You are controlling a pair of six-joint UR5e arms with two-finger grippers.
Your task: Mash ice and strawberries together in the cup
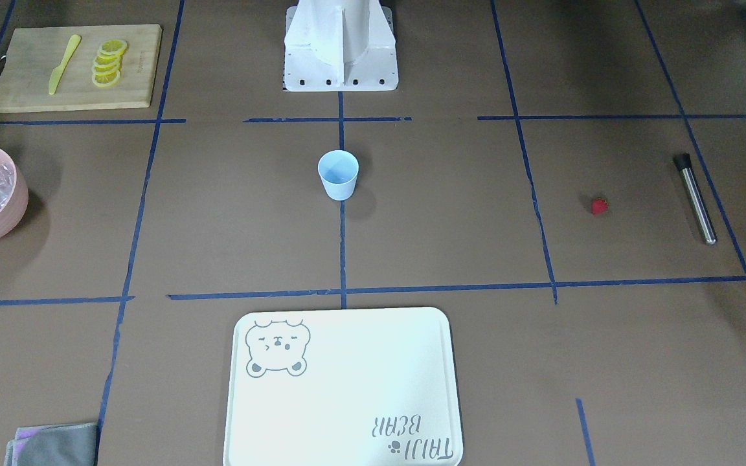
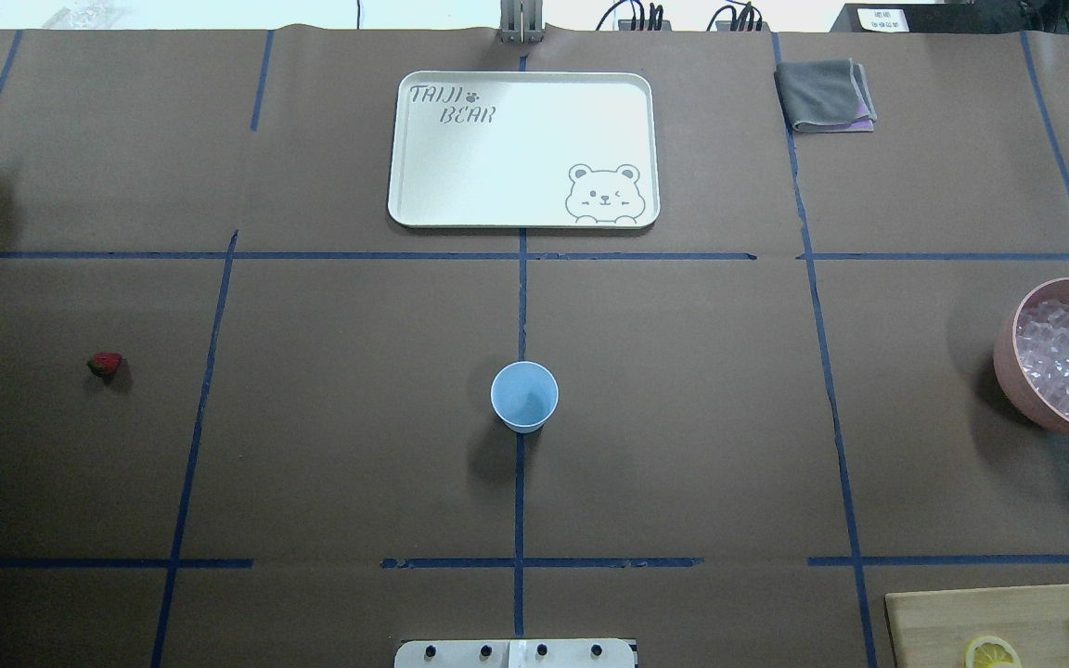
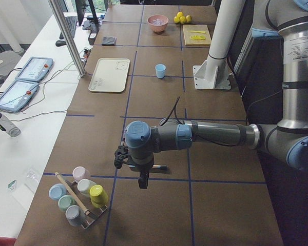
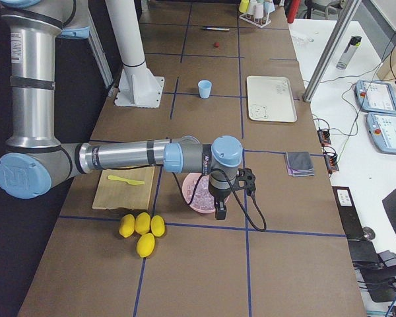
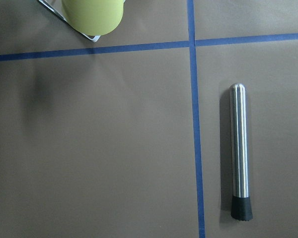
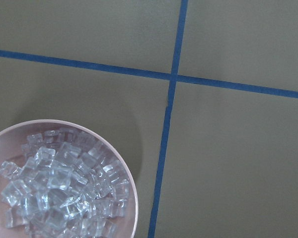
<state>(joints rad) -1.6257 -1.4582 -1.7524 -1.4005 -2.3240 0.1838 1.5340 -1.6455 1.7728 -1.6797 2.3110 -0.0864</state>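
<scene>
The light-blue cup (image 2: 524,396) stands upright and empty at the table's middle, also in the front view (image 1: 338,173). One red strawberry (image 2: 107,364) lies alone far to its left. The ice (image 2: 1068,362) fills a pink bowl (image 2: 1008,362) at the right edge; the right wrist view looks down on that ice (image 6: 64,193). My left gripper (image 3: 143,180) hangs over bare table far from the cup; I cannot tell its state. My right gripper (image 4: 220,212) hangs by the bowl's edge, state unclear. Neither wrist view shows fingers.
A steel muddler (image 5: 239,153) with a black tip lies beyond the strawberry. A white bear tray (image 2: 525,221) sits past the cup. A cutting board (image 1: 30,97) carries lemon slices and a yellow knife. Whole lemons (image 4: 142,228), a grey cloth (image 2: 824,95) and a cup rack (image 3: 79,197) sit at the edges.
</scene>
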